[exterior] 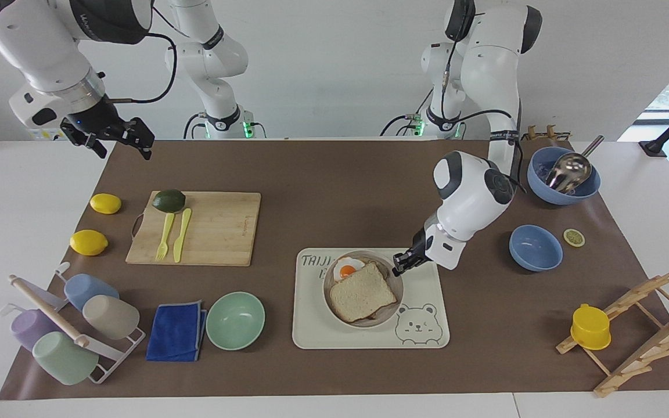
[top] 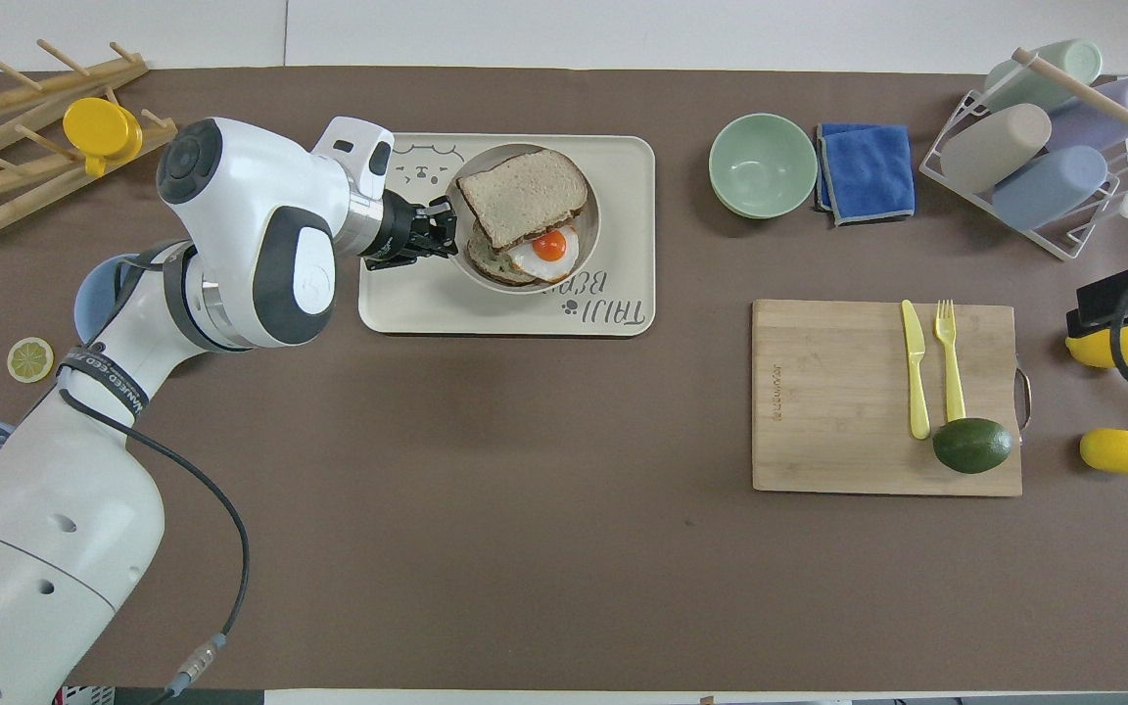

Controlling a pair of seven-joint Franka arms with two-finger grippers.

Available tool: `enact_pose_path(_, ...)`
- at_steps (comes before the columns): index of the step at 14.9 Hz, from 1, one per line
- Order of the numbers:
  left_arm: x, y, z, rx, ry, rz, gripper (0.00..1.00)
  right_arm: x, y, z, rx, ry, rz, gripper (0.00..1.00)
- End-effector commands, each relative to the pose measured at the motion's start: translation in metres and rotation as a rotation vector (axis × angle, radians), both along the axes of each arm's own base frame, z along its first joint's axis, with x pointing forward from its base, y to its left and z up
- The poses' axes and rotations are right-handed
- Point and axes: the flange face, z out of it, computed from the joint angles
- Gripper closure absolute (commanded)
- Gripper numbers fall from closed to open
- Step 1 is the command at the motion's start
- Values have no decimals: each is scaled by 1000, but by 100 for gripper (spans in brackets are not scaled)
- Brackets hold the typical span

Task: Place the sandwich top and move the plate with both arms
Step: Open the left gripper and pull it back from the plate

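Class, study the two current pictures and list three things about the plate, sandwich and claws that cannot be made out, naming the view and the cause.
1. Whether the plate rests on the bear tray or hangs just above it: unclear in either view.
2. What lies under the sandwich top: it covers most of the lower slice in both views.
3. The right claw: the overhead view's edge cuts it off.
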Motion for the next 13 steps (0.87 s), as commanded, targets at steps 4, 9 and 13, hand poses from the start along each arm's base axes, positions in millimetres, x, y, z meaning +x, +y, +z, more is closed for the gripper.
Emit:
enact_pose_path(4,6,7,0,11,-44,-30,100,-1,1,0,27,7,-2,0)
enact_pose_path(9,-3,9,-9,88,-47,-115,0,-1,1,0,27,7,-2,0)
enact_pose_path(13,1,24,17,89,-44,-109,0,-2,1,0,27,6,-2,0)
